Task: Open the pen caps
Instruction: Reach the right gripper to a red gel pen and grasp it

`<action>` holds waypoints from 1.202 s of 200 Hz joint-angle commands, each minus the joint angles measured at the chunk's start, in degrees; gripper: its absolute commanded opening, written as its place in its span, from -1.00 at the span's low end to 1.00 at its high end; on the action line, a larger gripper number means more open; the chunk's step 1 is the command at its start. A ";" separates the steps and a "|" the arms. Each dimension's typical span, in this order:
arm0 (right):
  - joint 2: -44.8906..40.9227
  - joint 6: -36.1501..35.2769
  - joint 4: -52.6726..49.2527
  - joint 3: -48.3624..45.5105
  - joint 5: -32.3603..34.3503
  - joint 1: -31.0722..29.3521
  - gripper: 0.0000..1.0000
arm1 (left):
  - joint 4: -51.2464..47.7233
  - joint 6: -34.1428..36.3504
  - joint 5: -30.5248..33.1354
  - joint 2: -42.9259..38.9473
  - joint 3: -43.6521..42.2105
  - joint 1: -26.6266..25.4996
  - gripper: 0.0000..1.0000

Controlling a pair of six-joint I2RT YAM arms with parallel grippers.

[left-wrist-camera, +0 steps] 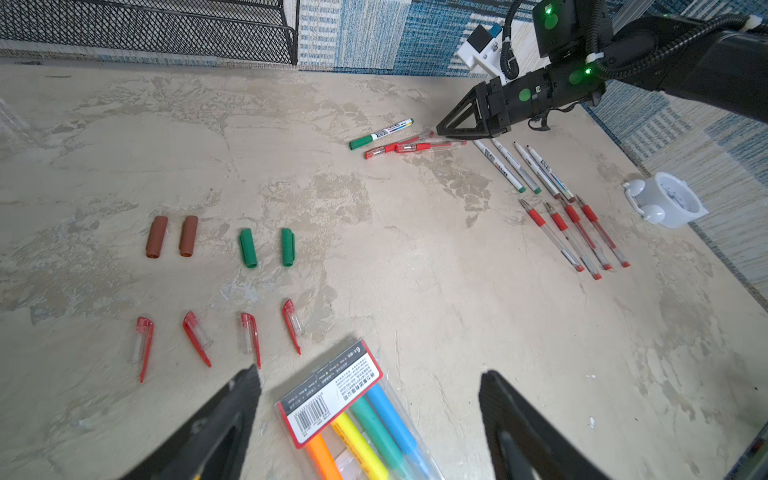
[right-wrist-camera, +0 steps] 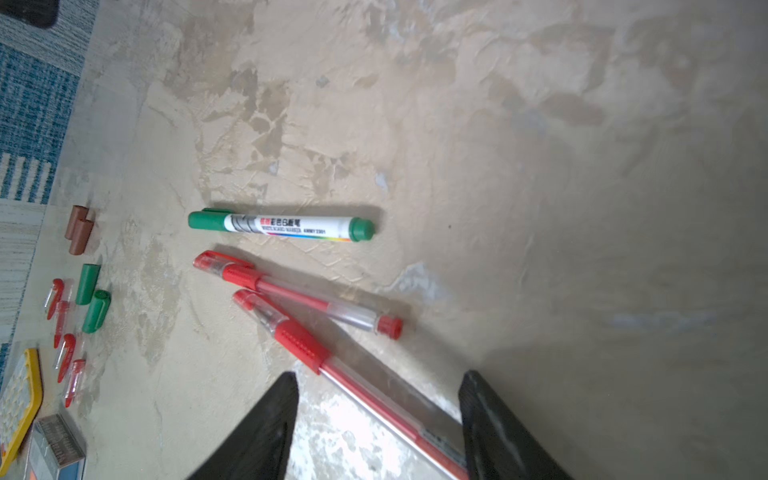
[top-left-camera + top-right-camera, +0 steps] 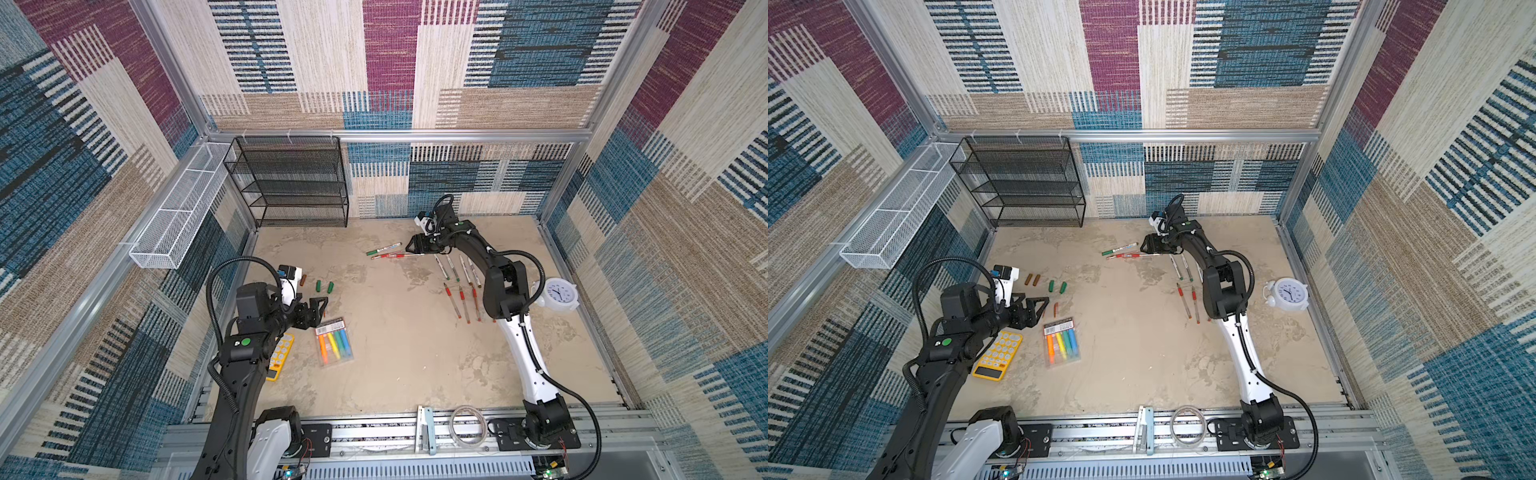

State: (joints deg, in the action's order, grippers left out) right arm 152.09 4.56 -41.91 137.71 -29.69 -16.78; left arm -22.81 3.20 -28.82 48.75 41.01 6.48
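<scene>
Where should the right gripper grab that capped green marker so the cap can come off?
I'd take the green marker by its white barrel, from above, jaws across it. It lies flat, clear of the red pens, and that leaves its green cap exposed for pulling.

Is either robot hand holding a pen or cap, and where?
Nothing is held. The left gripper is open by the highlighter pack; the right gripper stands open around the back end of a red pen.
</scene>
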 commanded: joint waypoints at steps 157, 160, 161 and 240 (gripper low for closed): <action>-25.54 -0.77 4.66 -34.57 12.42 -8.23 0.03 | 2.04 0.00 -0.91 -1.28 -0.09 -0.94 0.73; -25.53 -0.59 4.87 -34.28 12.87 -8.27 0.02 | 2.13 0.09 -1.11 -1.43 -0.18 -0.94 0.73; -25.49 -0.51 4.98 -34.18 13.02 -8.27 0.02 | 2.14 0.16 -1.13 -1.49 -0.25 -0.99 0.73; -14.82 0.63 -2.06 -16.82 22.20 -11.55 -0.10 | 0.66 0.99 0.07 -1.32 0.53 -0.88 0.73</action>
State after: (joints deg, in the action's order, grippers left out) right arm 134.67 4.49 -40.12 116.62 -11.25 -27.66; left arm -22.13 3.29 -28.82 47.20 40.71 5.54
